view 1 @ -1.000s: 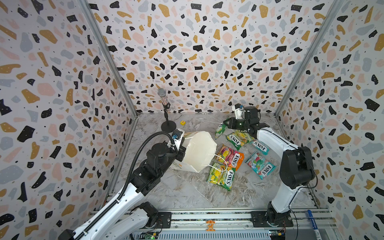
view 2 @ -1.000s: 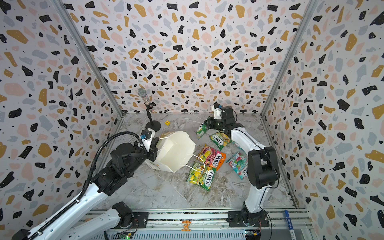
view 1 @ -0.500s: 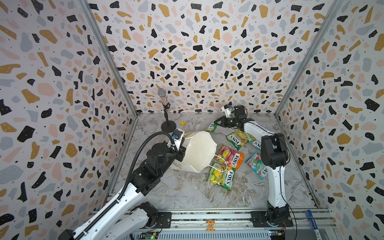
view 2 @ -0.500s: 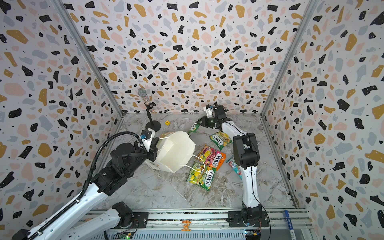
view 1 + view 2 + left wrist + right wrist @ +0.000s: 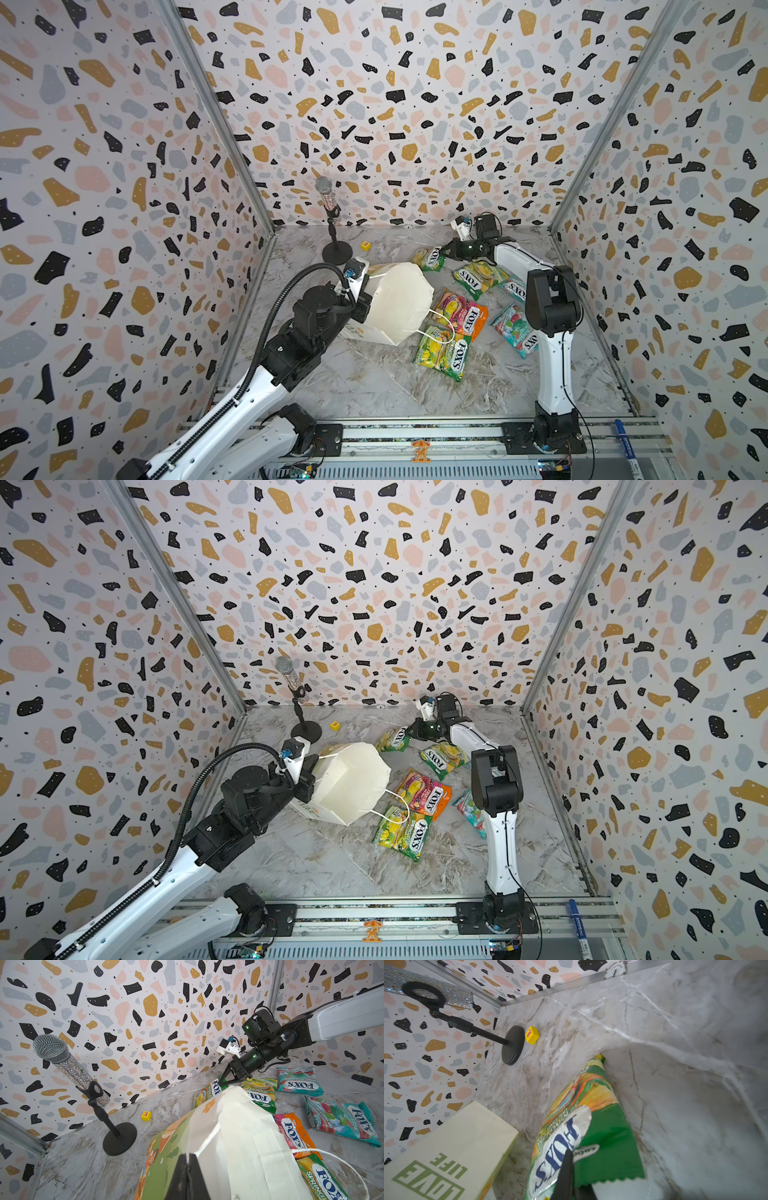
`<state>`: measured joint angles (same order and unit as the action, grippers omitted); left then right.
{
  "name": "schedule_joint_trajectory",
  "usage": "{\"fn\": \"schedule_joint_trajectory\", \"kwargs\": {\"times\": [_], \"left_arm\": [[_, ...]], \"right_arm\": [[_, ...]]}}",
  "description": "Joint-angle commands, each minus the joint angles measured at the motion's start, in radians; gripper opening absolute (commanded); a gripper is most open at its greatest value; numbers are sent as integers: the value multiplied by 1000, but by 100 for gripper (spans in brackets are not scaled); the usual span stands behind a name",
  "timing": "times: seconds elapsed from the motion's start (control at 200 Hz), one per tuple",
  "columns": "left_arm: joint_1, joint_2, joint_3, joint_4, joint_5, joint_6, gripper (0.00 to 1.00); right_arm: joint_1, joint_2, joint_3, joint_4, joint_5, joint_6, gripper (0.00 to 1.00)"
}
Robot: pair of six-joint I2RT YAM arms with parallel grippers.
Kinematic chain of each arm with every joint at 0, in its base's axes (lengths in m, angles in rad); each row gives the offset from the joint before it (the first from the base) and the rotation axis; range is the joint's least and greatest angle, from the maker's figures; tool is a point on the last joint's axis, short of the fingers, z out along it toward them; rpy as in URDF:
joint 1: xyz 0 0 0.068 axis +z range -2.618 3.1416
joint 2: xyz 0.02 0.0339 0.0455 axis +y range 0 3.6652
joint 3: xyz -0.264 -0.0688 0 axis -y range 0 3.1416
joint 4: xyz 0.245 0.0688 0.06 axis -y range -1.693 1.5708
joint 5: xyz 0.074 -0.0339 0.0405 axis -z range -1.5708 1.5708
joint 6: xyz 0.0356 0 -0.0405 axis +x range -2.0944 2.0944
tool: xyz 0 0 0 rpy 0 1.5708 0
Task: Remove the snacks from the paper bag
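Pinching green FOX'S pouch [image 5: 429, 259] by its edge in right gripper [image 5: 443, 251], clamping paper bag [image 5: 399, 303] in left gripper [image 5: 188, 1160]; risks glossy foil slipping free.

The paper bag [image 5: 399, 307] is white (green "LOVE LIFE" lettering, an orange flower). Beside it the snacks [image 5: 442, 351] are green-yellow, orange-pink and teal-red. The bench [image 5: 374, 386] is grey-veined marble; the cube [image 5: 365, 245] is yellow.
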<state>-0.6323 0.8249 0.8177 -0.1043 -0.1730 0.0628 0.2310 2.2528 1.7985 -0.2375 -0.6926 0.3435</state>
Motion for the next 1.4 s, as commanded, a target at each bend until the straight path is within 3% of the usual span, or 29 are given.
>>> {"fn": "schedule_joint_trajectory", "kwargs": {"times": [0.0, 0.1, 0.26, 0.4, 0.566, 0.836, 1.036, 1.397], "left_arm": [[0, -9, -3, 36, 3, 0, 0], [0, -9, -3, 36, 4, 0, 0], [0, -9, -3, 36, 5, 0, 0], [0, -9, -3, 36, 5, 0, 0], [0, -9, -3, 35, 4, 0, 0], [0, -9, -3, 35, 6, 0, 0], [0, -10, -3, 35, 9, 0, 0], [0, -12, -2, 35, 3, 0, 0]], "right_arm": [[-4, 5, 43, -74, 46, -63, 0], [-5, 16, 45, -86, 76, -74, 0], [-5, 23, 45, -94, 104, -80, 11], [-5, 16, 47, -98, 138, -79, 39], [-5, -15, 39, -107, 189, -75, 56], [-5, -177, -68, -62, 240, -77, 67], [-8, -332, -202, -22, 194, -78, 68], [-3, -809, -727, 177, -16, 23, 68]]}}
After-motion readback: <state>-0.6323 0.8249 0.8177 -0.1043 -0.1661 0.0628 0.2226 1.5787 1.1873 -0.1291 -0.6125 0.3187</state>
